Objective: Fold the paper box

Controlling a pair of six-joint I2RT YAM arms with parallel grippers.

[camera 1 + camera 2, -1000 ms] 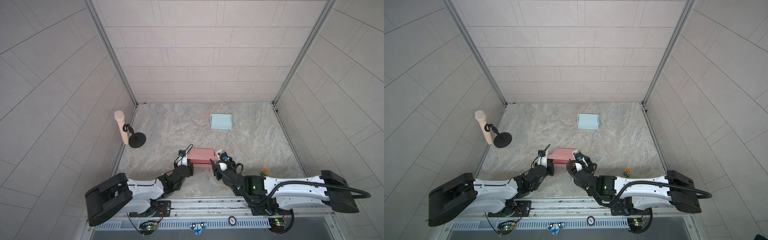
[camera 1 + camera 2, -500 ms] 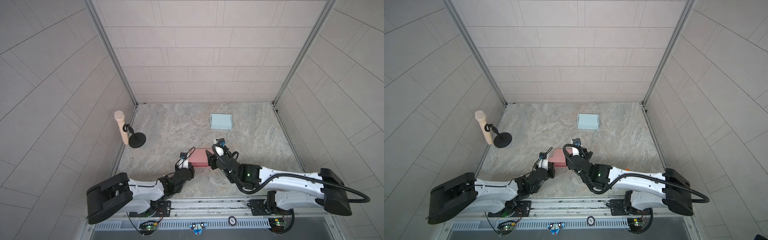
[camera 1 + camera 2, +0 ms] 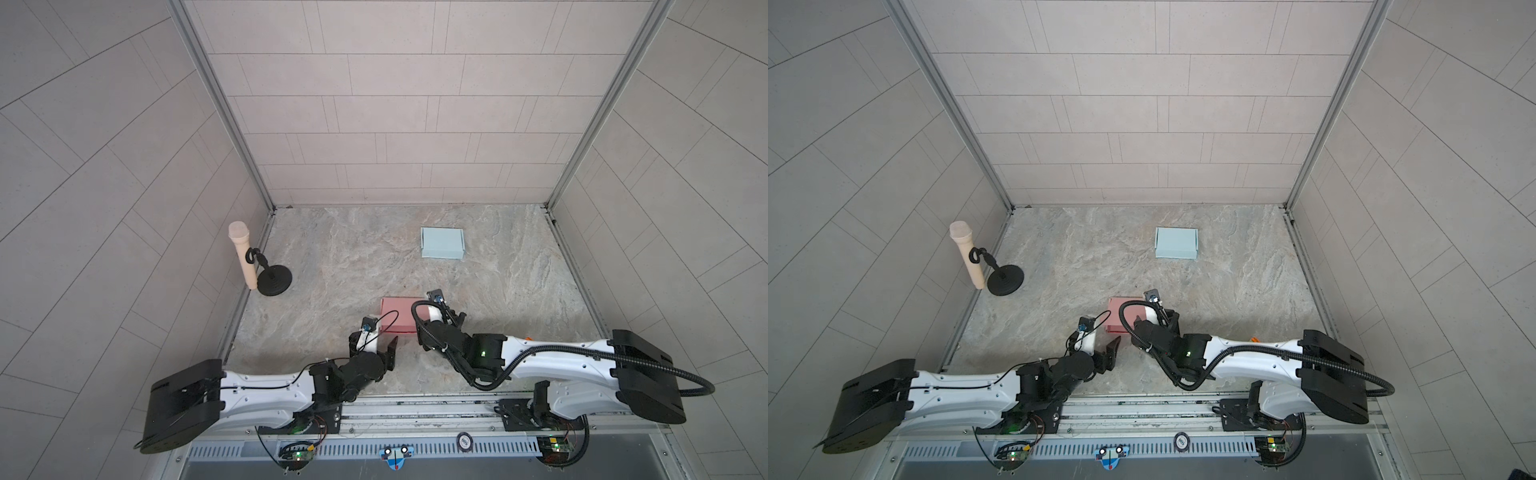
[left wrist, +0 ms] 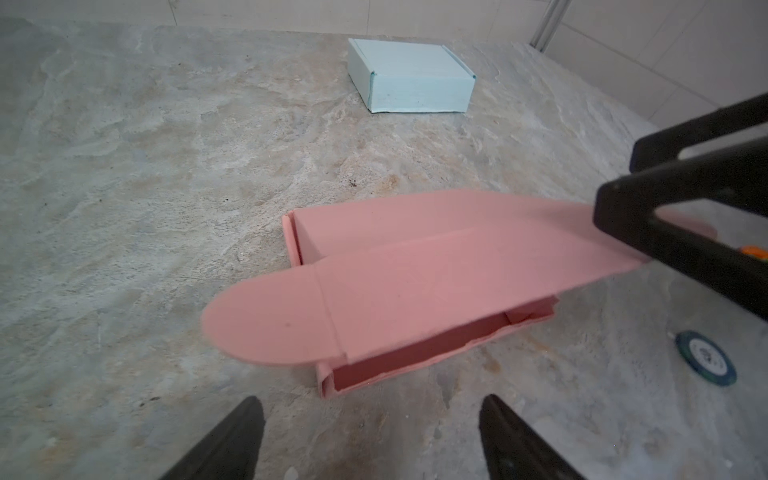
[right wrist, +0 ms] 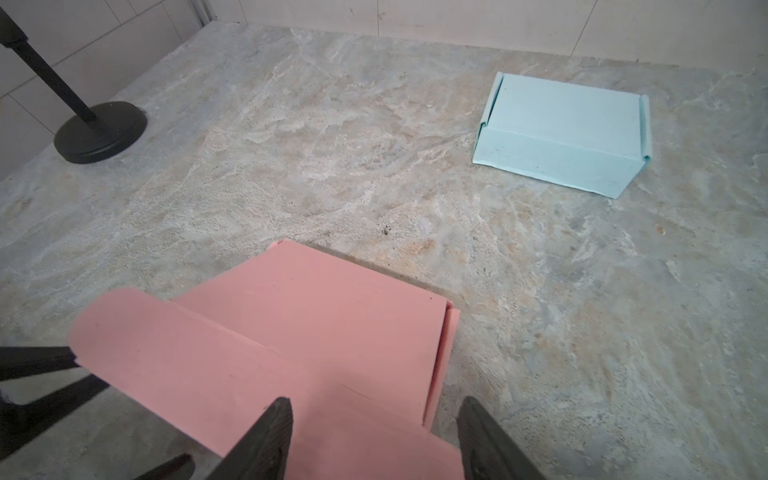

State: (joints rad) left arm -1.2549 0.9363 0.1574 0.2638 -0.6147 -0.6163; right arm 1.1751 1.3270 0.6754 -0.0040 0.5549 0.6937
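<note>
The pink paper box (image 3: pixel 395 316) (image 3: pixel 1119 309) lies on the table near the front, in both top views. Its lid hangs half lowered, and the front flap (image 4: pixel 436 286) sticks out with a rounded ear (image 4: pixel 266 320) at its end. My left gripper (image 3: pixel 376 338) (image 4: pixel 371 401) is open, a little short of the box's near left corner and touching nothing. My right gripper (image 3: pixel 442 320) (image 5: pixel 375 401) stands open over the box's right end. One of its fingers (image 5: pixel 270 428) is above the pink flap (image 5: pixel 291 332), the other beside the box edge.
A folded light blue box (image 3: pixel 441 243) (image 5: pixel 561 133) sits at the back right. A microphone on a black round stand (image 3: pixel 272 280) is by the left wall. A small blue disc (image 4: pixel 705 358) and an orange bit (image 4: pixel 754 251) lie near the right arm. Tiled walls enclose three sides.
My left gripper has gone from shut to wide open and drawn back from the box's flap. My right gripper moved forward over the box's right end, still open.
</note>
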